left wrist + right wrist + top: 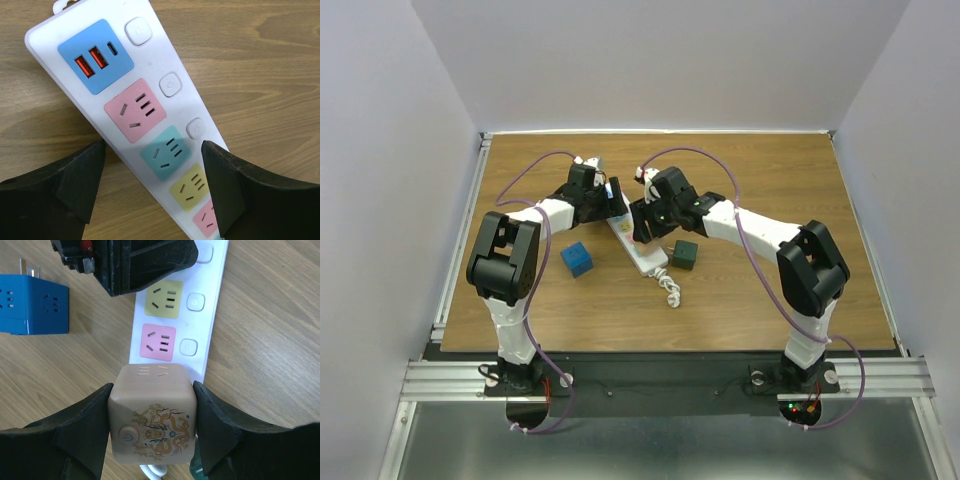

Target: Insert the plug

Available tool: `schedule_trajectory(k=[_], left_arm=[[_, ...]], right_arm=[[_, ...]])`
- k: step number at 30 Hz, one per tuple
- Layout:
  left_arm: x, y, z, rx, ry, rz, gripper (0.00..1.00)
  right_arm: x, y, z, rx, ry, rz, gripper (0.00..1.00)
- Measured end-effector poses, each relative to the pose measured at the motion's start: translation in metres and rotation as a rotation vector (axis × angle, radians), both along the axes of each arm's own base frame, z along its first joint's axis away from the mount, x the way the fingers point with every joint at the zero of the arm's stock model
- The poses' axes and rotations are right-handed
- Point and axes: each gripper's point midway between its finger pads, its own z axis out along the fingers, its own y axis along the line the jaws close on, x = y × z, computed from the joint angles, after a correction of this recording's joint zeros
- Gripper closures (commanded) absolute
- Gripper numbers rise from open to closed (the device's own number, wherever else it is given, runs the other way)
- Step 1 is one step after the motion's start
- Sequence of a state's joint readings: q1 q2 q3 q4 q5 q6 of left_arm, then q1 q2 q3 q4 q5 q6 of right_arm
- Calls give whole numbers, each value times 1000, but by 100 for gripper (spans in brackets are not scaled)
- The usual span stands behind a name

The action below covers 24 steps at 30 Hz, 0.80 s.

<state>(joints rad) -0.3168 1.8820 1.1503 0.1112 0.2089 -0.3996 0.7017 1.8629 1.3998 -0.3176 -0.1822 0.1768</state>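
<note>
Dragon-printed cube plug (151, 412) is being grasped by the right hand (152, 390), power strip (215, 315) ahead; left hand (154, 145) is being held astride the strip, grip unclear.

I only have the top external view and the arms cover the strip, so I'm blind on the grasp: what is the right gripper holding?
Observer: A tan cube adapter with a dragon print and power button, clamped in the right gripper.
Operator: Which socket is closest to it?
Observer: The pink socket of the white plastic power strip, just beyond the cube.
Operator: And the other arm?
Observer: The left gripper is open, one finger either side of the strip by the teal socket; contact I cannot tell.
</note>
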Motion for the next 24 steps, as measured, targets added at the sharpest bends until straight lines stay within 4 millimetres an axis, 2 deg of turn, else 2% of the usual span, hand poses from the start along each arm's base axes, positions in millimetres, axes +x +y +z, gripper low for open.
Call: schedule_trajectory(k=[12,17,20,24], left_arm=[[1,1,1,8,-1,1,11],[15,4,17,34,-42,21,5],[26,6,30,50,-71,35,3],[47,7,60,71,-143,58,3]], right_arm=[[8,-2,-1,-16,-8,-39,100],[11,-8,3,-33,-24,-72,100],[12,-13,17,-34,-53,-97,100],[13,-21,54,1,-119,-133,100]])
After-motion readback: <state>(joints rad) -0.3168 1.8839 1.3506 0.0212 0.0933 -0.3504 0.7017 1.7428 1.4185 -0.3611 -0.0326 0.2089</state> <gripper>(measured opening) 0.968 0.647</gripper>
